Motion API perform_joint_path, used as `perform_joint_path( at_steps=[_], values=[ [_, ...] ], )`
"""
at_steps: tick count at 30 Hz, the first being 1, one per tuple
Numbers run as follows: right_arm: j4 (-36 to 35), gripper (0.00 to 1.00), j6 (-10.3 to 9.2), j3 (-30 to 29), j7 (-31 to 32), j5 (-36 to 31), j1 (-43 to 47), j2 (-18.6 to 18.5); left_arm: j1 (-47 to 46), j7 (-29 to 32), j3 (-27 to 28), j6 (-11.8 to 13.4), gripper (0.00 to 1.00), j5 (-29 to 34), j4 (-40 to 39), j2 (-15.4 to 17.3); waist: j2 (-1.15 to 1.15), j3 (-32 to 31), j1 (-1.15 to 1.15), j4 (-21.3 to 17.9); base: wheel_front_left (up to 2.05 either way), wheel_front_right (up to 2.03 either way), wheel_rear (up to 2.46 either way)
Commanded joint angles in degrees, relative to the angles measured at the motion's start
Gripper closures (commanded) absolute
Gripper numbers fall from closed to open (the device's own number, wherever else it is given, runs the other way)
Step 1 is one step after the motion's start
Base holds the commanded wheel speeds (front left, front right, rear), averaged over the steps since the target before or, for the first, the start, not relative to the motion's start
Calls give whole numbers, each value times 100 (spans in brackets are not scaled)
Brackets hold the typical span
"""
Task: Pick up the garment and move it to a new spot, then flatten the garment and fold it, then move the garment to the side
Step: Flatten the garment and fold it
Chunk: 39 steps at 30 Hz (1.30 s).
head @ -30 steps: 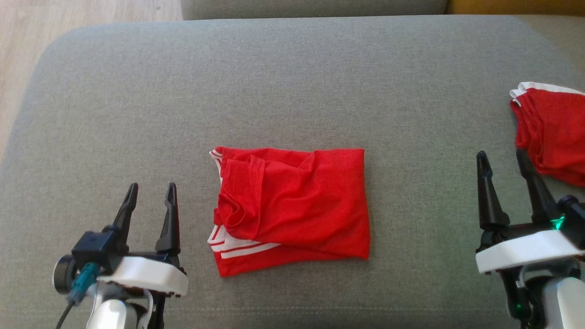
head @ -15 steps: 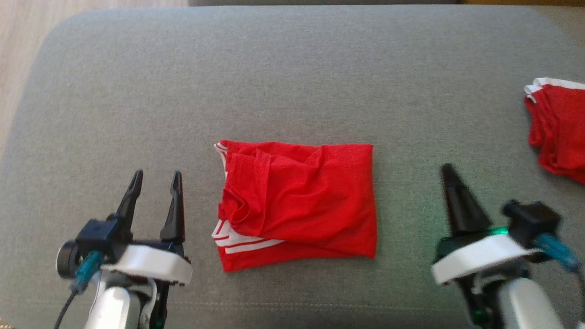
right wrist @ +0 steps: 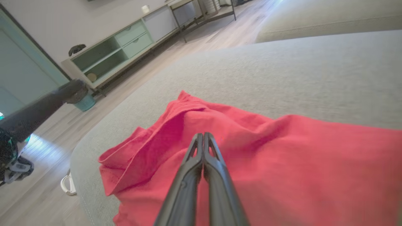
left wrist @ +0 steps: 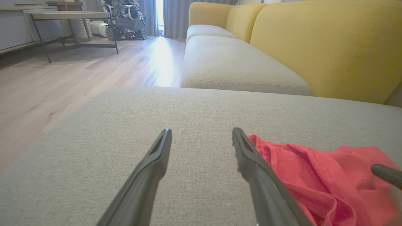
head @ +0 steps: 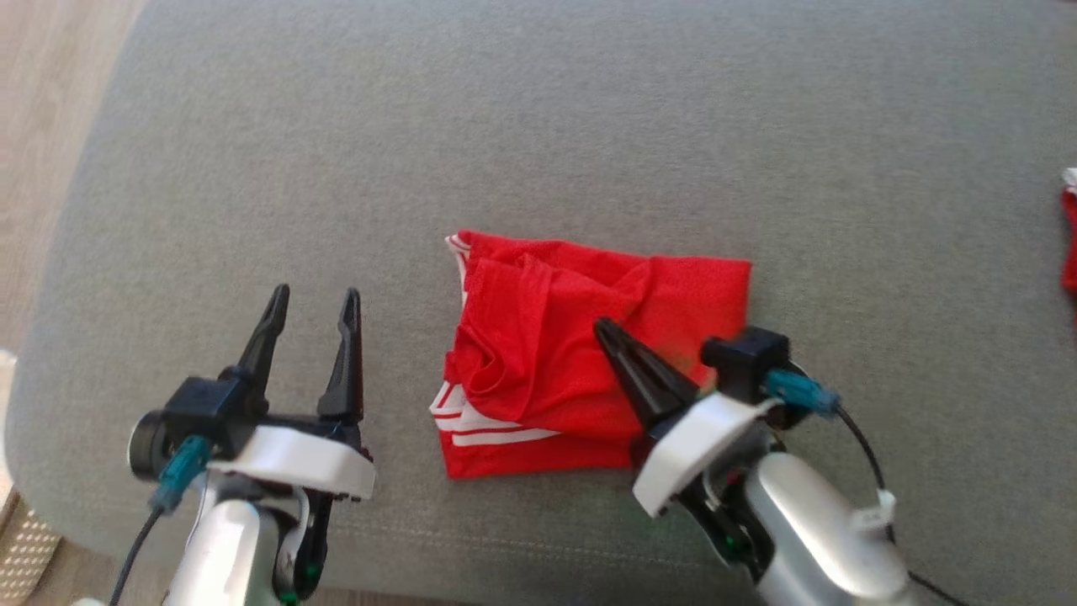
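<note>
Our right tool [head: 607, 330] has its two fingers pressed tight together with no cloth caught between them, tips pointing over the right half of the folded red garment [head: 538, 353]. Our left tool [head: 315, 293] hangs with its fingers spread wide and empty, just left of the garment. The garment lies near the front of the grey cushion [head: 505, 126]. Another red cloth [head: 1069, 252] peeks in at the far right edge, well apart.
</note>
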Motion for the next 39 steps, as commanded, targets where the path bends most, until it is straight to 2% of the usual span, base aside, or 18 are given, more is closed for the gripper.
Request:
perform_joint_path(
  at_steps=[1, 8, 14, 25, 31, 35, 39],
  values=[
    [45, 100, -4, 258, -84, 145, -370, 85, -336, -66, 140, -8, 0, -57, -129, 33, 0, 114, 0, 146, 0, 0, 0],
    [1074, 100, -4, 772, -8, 511, -1202, 85, -491, -106, 17, -35, 0, -105, 2, -66, 0, 268, 0, 407, 0, 0, 0],
    [1495, 100, -4, 1247, 194, 842, -1618, 86, -540, -116, -5, -40, 0, -126, 72, -103, 0, 328, 0, 491, 0, 0, 0],
    [1331, 100, -4, 2347, 143, 1416, -2082, 86, -563, -119, 32, -64, 0, -103, 29, -154, 0, 380, 0, 503, 0, 0, 0],
    [987, 100, -4, 2710, -260, 1566, -2200, 86, -535, -120, 125, -84, 0, -65, 6, -161, 0, 365, 0, 362, 0, 0, 0],
    [852, 100, -4, 2461, -516, 1535, -2142, 86, -488, -120, 183, -83, 0, -28, -9, -156, 0, 321, 0, 224, 0, 0, 0],
    [844, 100, -4, 1731, -743, 1196, -1914, 86, -433, -120, 247, -64, 0, 18, -46, -138, 0, 242, 0, 58, 0, 0, 0]
  ],
)
